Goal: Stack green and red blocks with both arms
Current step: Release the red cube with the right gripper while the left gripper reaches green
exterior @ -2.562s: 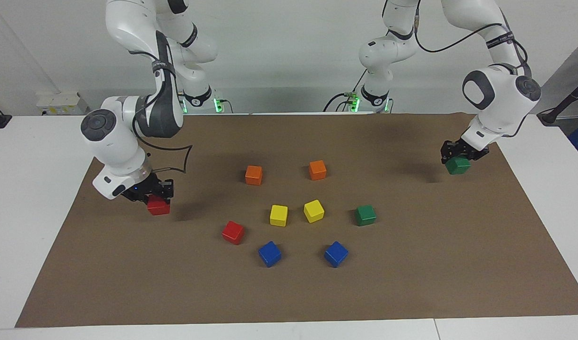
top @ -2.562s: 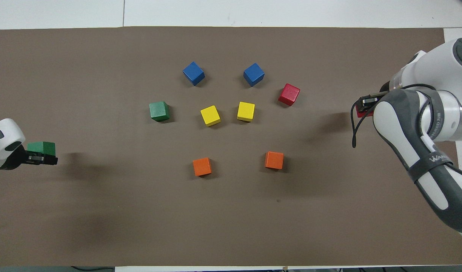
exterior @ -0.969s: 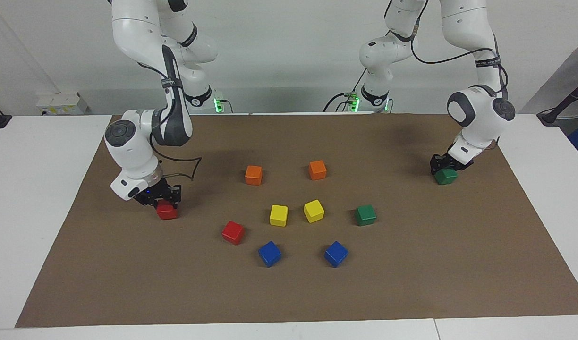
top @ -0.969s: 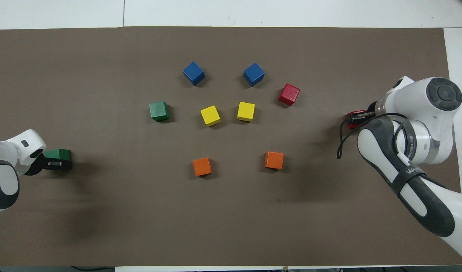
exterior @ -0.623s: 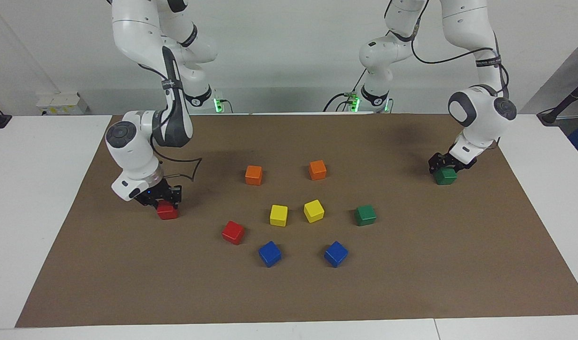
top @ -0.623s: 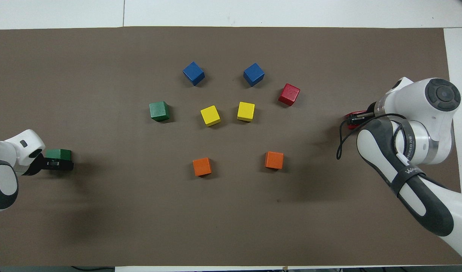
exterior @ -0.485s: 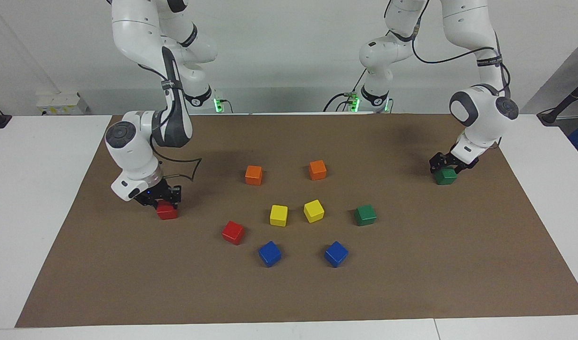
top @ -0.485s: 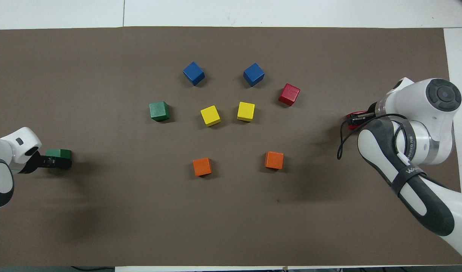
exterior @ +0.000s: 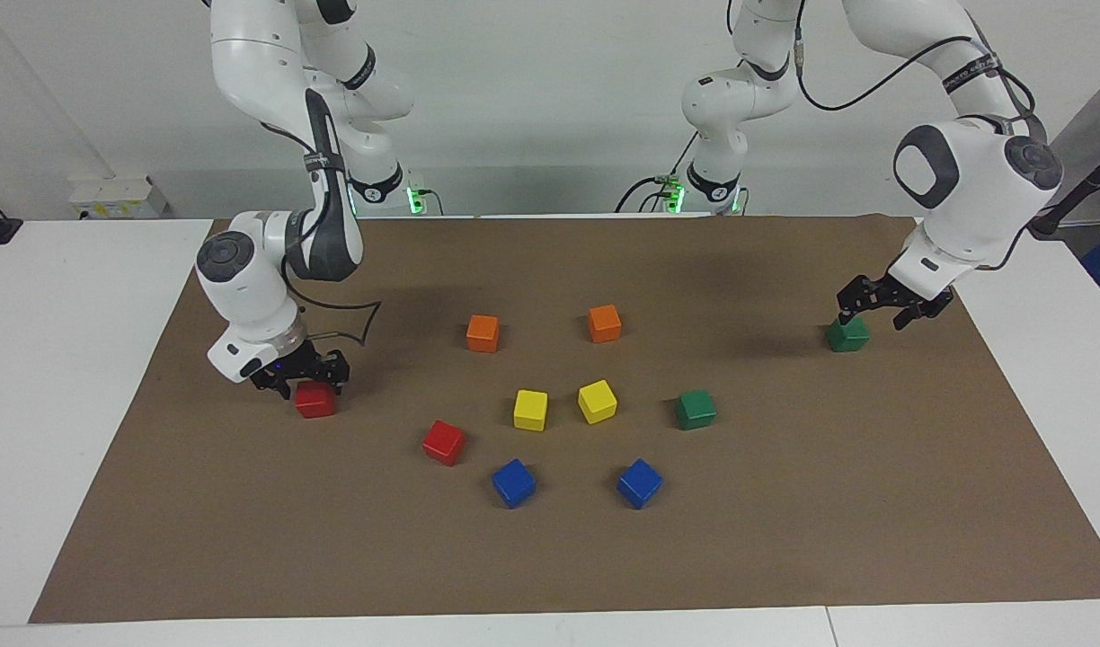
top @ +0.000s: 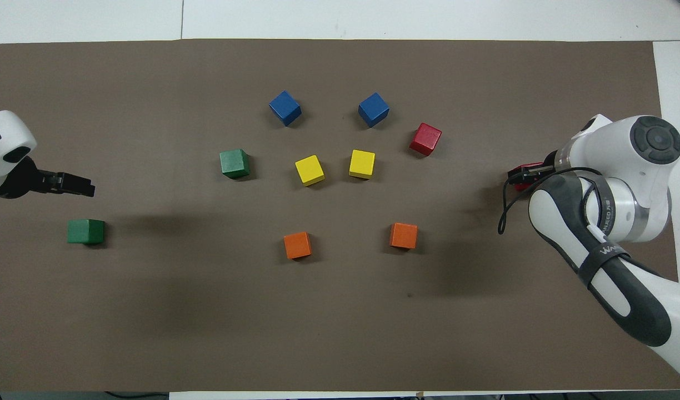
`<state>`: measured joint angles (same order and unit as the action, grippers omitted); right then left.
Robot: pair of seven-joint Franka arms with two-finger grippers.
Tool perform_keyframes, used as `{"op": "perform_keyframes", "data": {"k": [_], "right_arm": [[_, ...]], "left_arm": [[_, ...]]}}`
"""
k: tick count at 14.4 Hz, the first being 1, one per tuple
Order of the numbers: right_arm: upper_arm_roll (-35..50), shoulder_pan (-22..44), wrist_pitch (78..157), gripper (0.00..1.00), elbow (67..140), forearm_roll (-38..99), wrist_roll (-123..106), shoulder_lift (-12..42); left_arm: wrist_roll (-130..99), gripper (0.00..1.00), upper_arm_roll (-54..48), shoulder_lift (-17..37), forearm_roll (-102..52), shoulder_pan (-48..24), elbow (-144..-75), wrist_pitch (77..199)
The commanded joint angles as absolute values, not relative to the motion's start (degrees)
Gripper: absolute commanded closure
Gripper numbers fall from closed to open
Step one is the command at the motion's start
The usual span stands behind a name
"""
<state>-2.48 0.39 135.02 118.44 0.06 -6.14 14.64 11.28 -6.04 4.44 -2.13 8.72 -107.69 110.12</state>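
Observation:
A green block (exterior: pixel 847 334) sits on the brown mat near the left arm's end; it also shows in the overhead view (top: pixel 86 231). My left gripper (exterior: pixel 873 316) is open and empty, raised just above and beside that block; it also shows in the overhead view (top: pixel 79 186). A red block (exterior: pixel 315 400) rests on the mat near the right arm's end. My right gripper (exterior: pixel 303 382) hangs low over it with fingers apart. In the overhead view this gripper (top: pixel 520 175) hides most of that block (top: pixel 533 165). A second red block (exterior: pixel 444 442) and a second green block (exterior: pixel 696 409) lie free mid-mat.
Two orange cubes (exterior: pixel 483 332) (exterior: pixel 604 323) lie nearer the robots than the two yellow cubes (exterior: pixel 530 410) (exterior: pixel 597 401). Two blue cubes (exterior: pixel 513 483) (exterior: pixel 640 483) lie farthest from the robots. The brown mat (exterior: pixel 873 503) covers most of the white table.
Both arms lowered their blocks onto the mat. The left gripper opened, let go of the green block and rose away. The right gripper came down and opened around the red block.

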Motion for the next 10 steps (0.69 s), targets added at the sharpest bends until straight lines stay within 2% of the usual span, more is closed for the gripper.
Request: {"op": "perform_keyframes", "data": {"k": [1, 4, 6, 8, 10], "right_arm": [[-1.8, -0.6, 129.4, 0.0, 116.1, 0.1, -7.2, 12.1], [-1.8, 0.2, 114.6, 0.0, 105.1, 0.1, -6.4, 11.6], [-1.6, 1.7, 106.8, 0.0, 95.6, -0.1, -4.8, 13.6], [-1.7, 5.0, 102.7, 0.0, 86.7, -1.1, 0.8, 17.3], [-1.6, 8.9, 102.0, 0.0, 83.8, -2.3, 10.2, 19.3]], "left_arm": [[-1.9, 0.0, -5.4, 8.8, -2.0, 0.4, -100.8, 106.9], [-9.5, 0.0, -5.4, 9.8, -2.4, -6.0, -100.5, 108.8], [-12.1, 0.0, -5.4, 11.9, -2.2, -8.9, -100.6, 111.9], [-12.7, 0.0, -5.4, 13.5, -2.0, -10.0, -100.8, 114.5], [-13.7, 0.0, -5.3, 15.9, -2.0, -11.6, -100.8, 117.0]]}}
